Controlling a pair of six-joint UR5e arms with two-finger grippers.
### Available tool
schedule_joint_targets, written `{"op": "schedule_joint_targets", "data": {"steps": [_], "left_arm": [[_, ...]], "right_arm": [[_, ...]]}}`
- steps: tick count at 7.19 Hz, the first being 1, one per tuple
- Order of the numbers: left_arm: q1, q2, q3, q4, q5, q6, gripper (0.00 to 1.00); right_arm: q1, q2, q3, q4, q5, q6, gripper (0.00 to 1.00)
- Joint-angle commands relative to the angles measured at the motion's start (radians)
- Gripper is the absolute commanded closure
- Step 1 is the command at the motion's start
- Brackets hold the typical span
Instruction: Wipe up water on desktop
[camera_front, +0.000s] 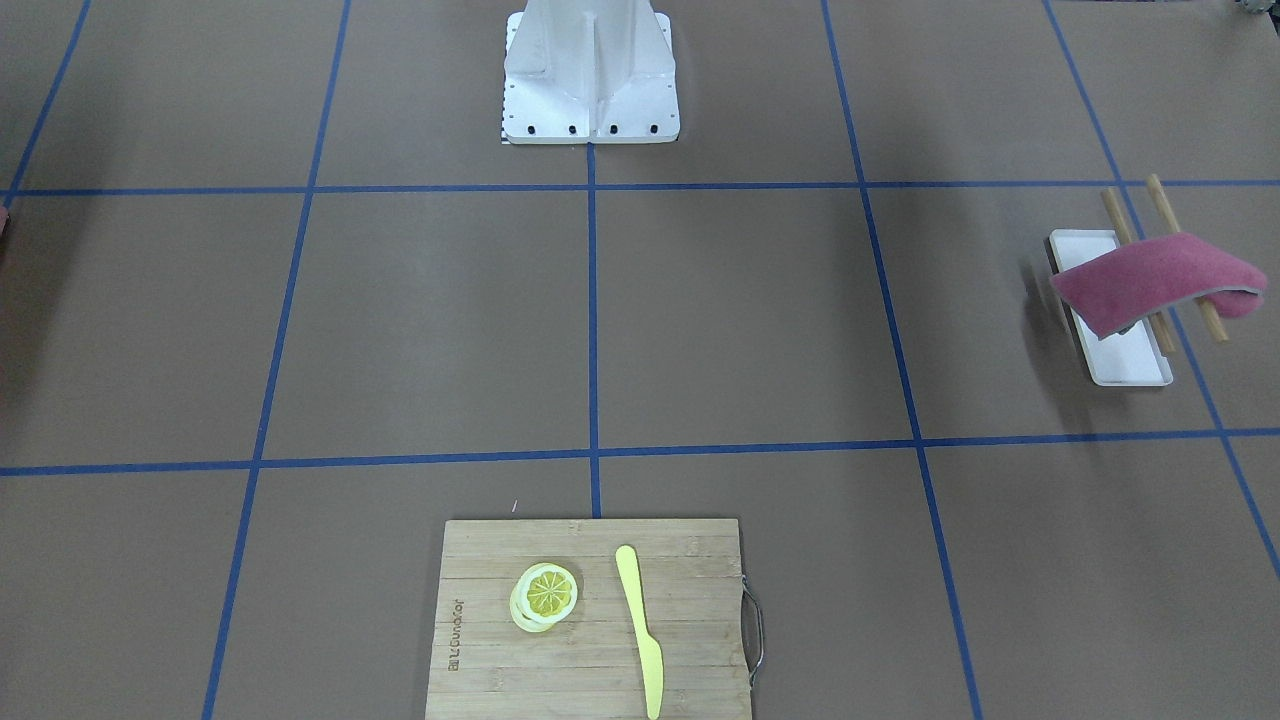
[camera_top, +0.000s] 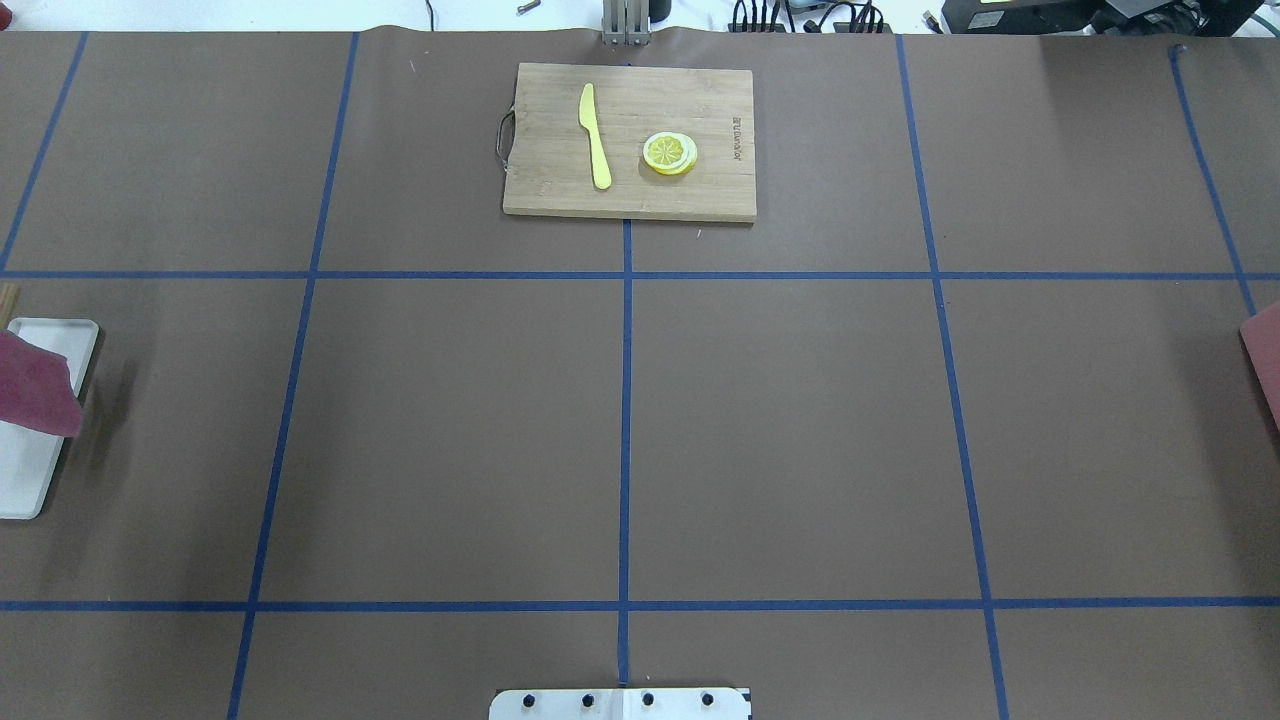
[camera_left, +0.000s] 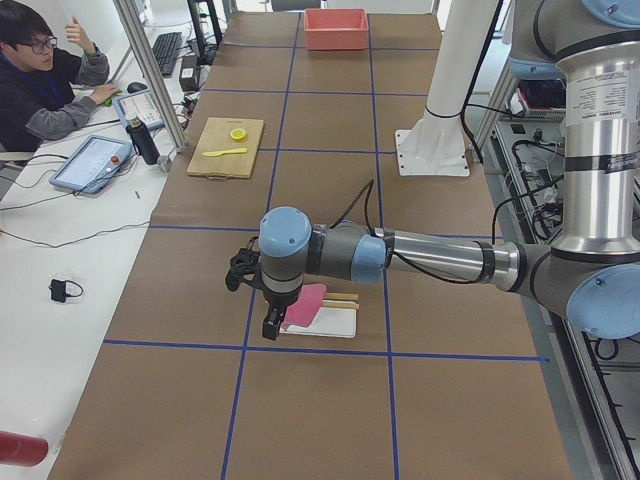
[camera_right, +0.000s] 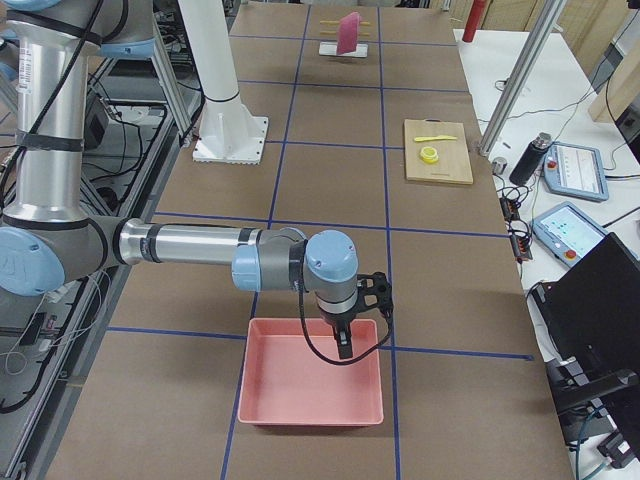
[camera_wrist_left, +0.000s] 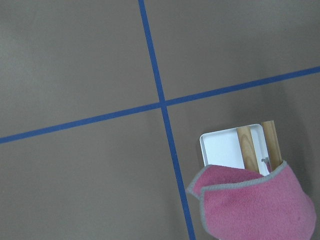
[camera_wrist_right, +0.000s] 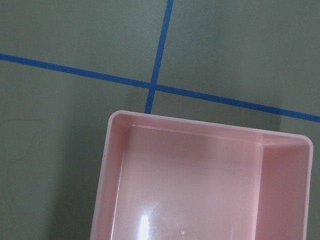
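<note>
The brown desktop (camera_front: 750, 320) with blue tape lines shows no water in any view. A pink cloth (camera_front: 1150, 280) hangs folded over two wooden sticks (camera_front: 1165, 205) that lie across a white tray (camera_front: 1135, 365) at the robot's left end. In the exterior left view my left gripper (camera_left: 262, 305) hovers just beside the cloth (camera_left: 305, 305); I cannot tell whether it is open or shut. The left wrist view looks down on the cloth (camera_wrist_left: 255, 207) and tray (camera_wrist_left: 222, 147). My right gripper (camera_right: 350, 335) hangs over a pink bin (camera_right: 310, 385); its state cannot be told either.
A wooden cutting board (camera_front: 590, 620) with a yellow knife (camera_front: 640, 625) and lemon slices (camera_front: 545, 595) lies at the far middle edge. The white robot base (camera_front: 590, 80) stands opposite. A person (camera_left: 45, 75) sits at the side desk with tablets.
</note>
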Motion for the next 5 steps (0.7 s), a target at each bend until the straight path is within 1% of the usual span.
{"op": "schedule_joint_targets", "data": {"steps": [1, 2, 3, 4, 5], "left_arm": [[0.001, -0.01, 0.125, -0.235, -0.007, -0.004, 0.02], [0.001, -0.056, 0.206, -0.24, -0.051, -0.004, 0.02], [0.001, -0.064, 0.27, -0.306, -0.089, -0.006, 0.02], [0.001, -0.063, 0.324, -0.334, -0.171, -0.065, 0.02], [0.001, -0.066, 0.349, -0.334, -0.241, -0.099, 0.02]], "right_arm": [[0.0, -0.003, 0.005, 0.006, 0.001, -0.022, 0.0], [0.0, -0.001, 0.005, 0.004, 0.001, -0.013, 0.0], [0.0, 0.0, 0.002, 0.004, 0.001, -0.011, 0.0], [0.0, 0.0, 0.001, 0.004, 0.003, -0.011, 0.0], [0.0, -0.001, 0.001, 0.004, 0.006, -0.01, 0.0]]}}
